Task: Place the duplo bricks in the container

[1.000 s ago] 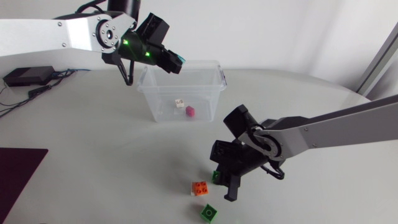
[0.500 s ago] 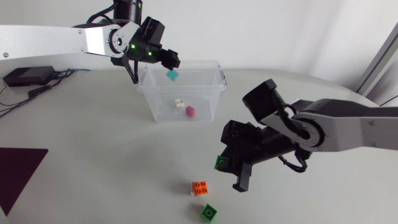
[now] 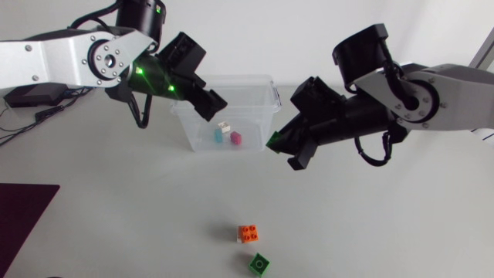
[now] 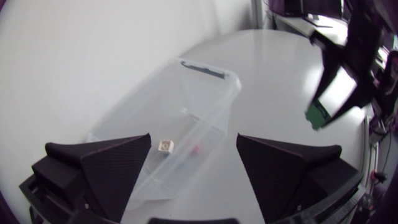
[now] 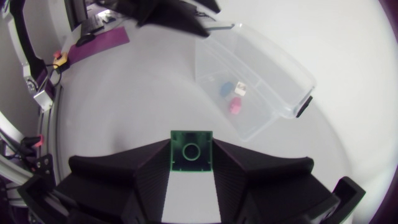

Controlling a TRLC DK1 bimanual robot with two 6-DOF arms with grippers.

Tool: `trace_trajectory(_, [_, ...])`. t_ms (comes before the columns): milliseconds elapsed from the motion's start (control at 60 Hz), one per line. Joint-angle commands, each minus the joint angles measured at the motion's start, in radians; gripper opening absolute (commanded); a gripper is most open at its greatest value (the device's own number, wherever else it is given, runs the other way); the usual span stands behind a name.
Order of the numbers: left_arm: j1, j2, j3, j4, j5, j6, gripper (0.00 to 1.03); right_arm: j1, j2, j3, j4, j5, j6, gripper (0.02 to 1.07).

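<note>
Duplo bricks are in three places. One small green brick (image 3: 272, 140) is held off the table, pinched from two sides by the black fingers of the right gripper (image 3: 282, 151), just to the right of the near right corner of the clear plastic container (image 3: 231, 79). In the right wrist view this green brick (image 5: 191, 149) sits straight between the fingertips of the right gripper (image 5: 191, 163), and the clear plastic container (image 5: 280, 68) lies ahead of it. Inside the container, on its floor, are three bricks close together: a cream brick (image 3: 224, 126), a teal brick (image 3: 218, 134) and a pink brick (image 3: 235, 137). On the near part of the table, well apart from the container, lie an orange brick (image 3: 248, 232) and, just nearer, a second green brick (image 3: 260, 264). The left gripper (image 3: 210, 105) hangs over the far left part of the container with its fingers spread wide and nothing between them; the left wrist view shows the left gripper (image 4: 193, 162) looking down on the cream brick (image 4: 165, 145). A dark purple mat (image 3: 23, 208) lies at the near left edge of the table.
</note>
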Motion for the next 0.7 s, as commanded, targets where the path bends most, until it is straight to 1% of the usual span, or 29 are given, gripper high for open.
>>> trace_trajectory(0, [-0.034, -0.024, -0.09, -0.046, 0.01, 0.095, 0.96, -0.013, 0.039, 0.041, 0.034, -0.009, 0.051, 0.26])
trace_trajectory(67, [-0.073, -0.043, -0.139, -0.075, 0.01, 0.127, 0.96, -0.021, 0.068, 0.067, 0.073, -0.01, 0.08, 0.26])
trace_trajectory(117, [-0.083, -0.048, -0.153, -0.086, 0.01, 0.135, 0.96, -0.024, 0.082, 0.076, 0.083, -0.01, 0.088, 0.26])
trace_trajectory(167, [-0.114, -0.048, -0.179, -0.111, 0.009, 0.145, 0.95, -0.035, 0.12, 0.1, 0.116, -0.01, 0.106, 0.26])
trace_trajectory(317, [-0.169, -0.05, -0.231, -0.121, -0.013, 0.151, 0.93, -0.05, 0.196, 0.153, 0.174, -0.009, 0.148, 0.26])
trace_trajectory(417, [-0.189, -0.063, -0.263, -0.121, -0.02, 0.15, 0.93, -0.055, 0.234, 0.177, 0.221, -0.007, 0.175, 0.26])
trace_trajectory(683, [-0.221, -0.114, -0.351, -0.125, -0.04, 0.147, 0.93, -0.056, 0.349, 0.288, 0.28, 0.011, 0.232, 0.26])
